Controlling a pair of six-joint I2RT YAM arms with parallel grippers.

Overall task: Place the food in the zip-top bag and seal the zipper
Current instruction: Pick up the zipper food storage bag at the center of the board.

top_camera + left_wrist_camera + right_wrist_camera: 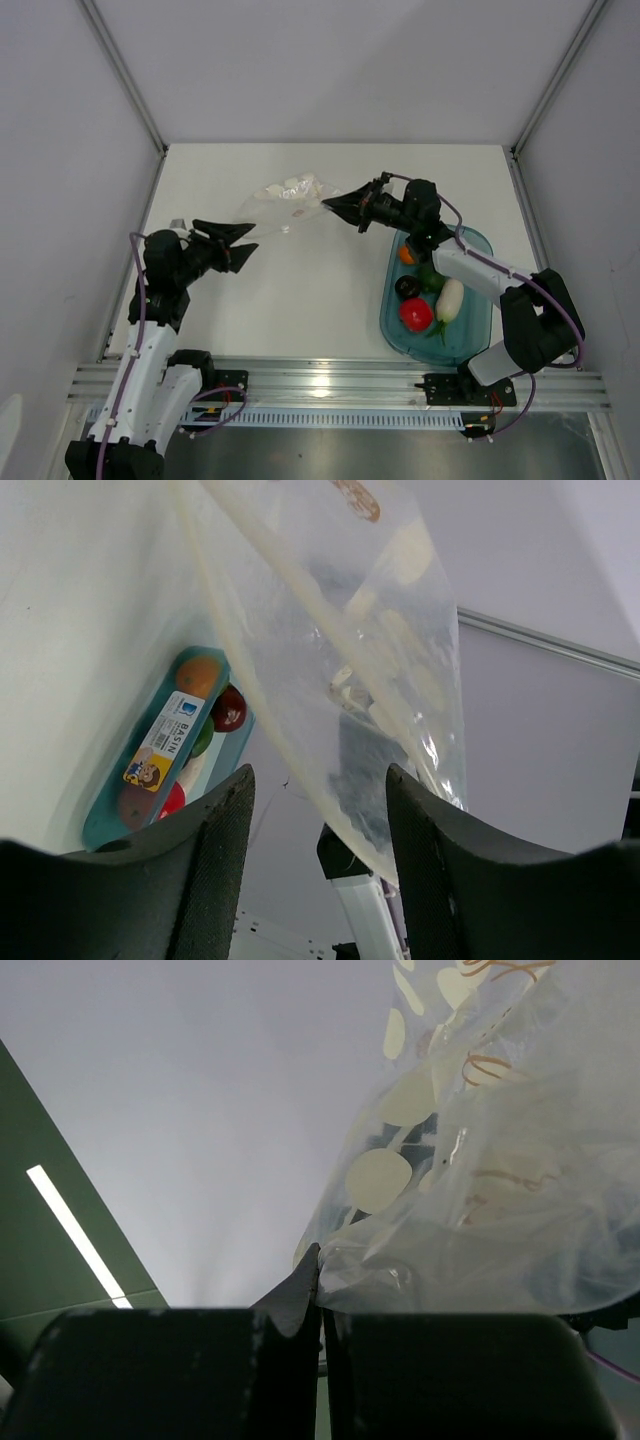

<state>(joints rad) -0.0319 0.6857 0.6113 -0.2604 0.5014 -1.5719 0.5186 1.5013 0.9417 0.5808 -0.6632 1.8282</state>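
Note:
The clear zip-top bag (pixel 285 203) hangs above the table's middle back, held at its right corner by my right gripper (pixel 330 204), which is shut on it; the bag (pixel 470 1190) fills the right part of the right wrist view. My left gripper (pixel 248 240) is open and empty just left of and below the bag, whose lower edge (pixel 340 680) hangs in front of its fingers (pixel 215 840). The zipper strip (pixel 300 590) runs across the bag. The food lies in the teal tray: red tomato (pixel 416 314), white radish (pixel 449 300), a dark purple piece (pixel 407 287), a green piece (pixel 430 275), an orange piece (pixel 407 254).
The teal oval tray (pixel 480 330) sits at the right front of the table; it also shows in the left wrist view (pixel 110 810). Grey walls enclose the table on three sides. A metal rail (pixel 330 380) runs along the near edge.

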